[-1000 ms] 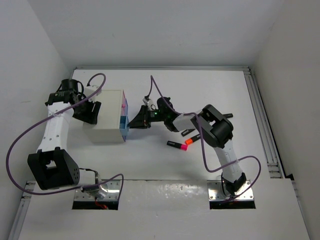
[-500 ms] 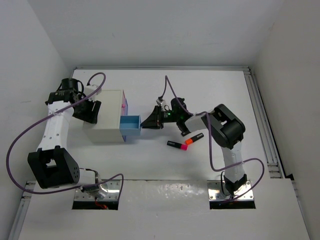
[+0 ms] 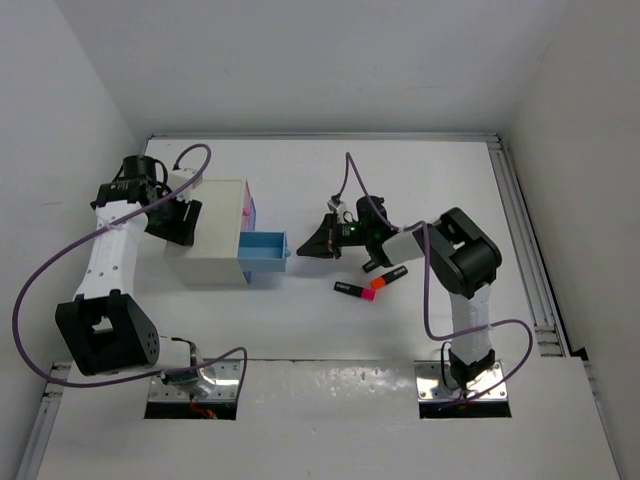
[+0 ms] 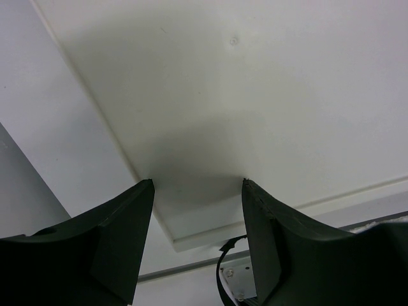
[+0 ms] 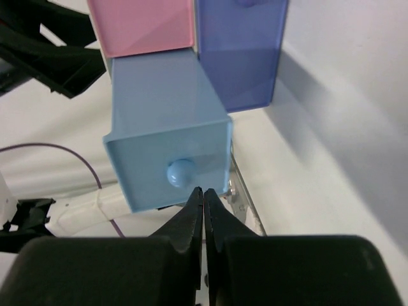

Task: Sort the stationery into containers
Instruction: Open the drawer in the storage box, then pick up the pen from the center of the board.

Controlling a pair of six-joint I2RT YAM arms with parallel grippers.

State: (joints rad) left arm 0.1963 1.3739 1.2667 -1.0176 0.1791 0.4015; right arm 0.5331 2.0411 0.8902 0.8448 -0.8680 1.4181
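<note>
The white cabinet (image 3: 212, 235) stands at the left. Its light blue drawer (image 3: 263, 251) is pulled out to the right, and nothing shows inside it (image 5: 159, 89). My right gripper (image 3: 303, 249) is shut and empty just right of the drawer; in the right wrist view its tips (image 5: 203, 190) sit a little below the drawer's round knob (image 5: 181, 172), apart from it. My left gripper (image 4: 194, 185) is open, fingertips at the cabinet's white top. A pink-capped highlighter (image 3: 352, 290), an orange-capped one (image 3: 386, 278) and a third dark one (image 3: 372, 266) lie on the table.
A pink drawer (image 5: 141, 25) and a darker blue drawer (image 5: 241, 51) sit closed in the cabinet's front. My right forearm (image 3: 395, 243) hangs above the highlighters. A metal rail (image 3: 525, 250) runs along the table's right edge.
My right gripper drew the light blue drawer out to the right, let go of its knob, shut, and backed off rightward. The left arm has not moved.
</note>
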